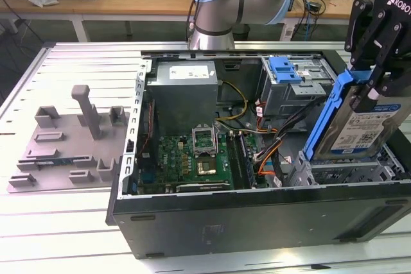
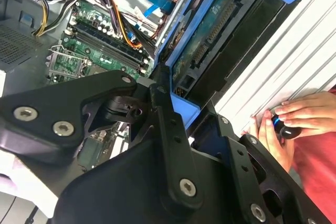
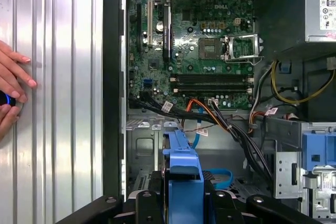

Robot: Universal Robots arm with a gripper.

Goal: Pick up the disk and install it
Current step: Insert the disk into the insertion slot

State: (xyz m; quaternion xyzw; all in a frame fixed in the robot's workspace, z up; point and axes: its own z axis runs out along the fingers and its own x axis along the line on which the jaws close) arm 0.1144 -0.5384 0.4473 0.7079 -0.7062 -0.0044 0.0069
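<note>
While the gripper hangs over the open case at the exterior view's right, its fingers open around the blue frame of the disk, letting go of it as it stands on edge in the drive bay. In the first wrist view, a person's hand rests on the ribbed table beside the case.

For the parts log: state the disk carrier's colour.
Blue carrier around the disk; exterior view shows it best.
</note>
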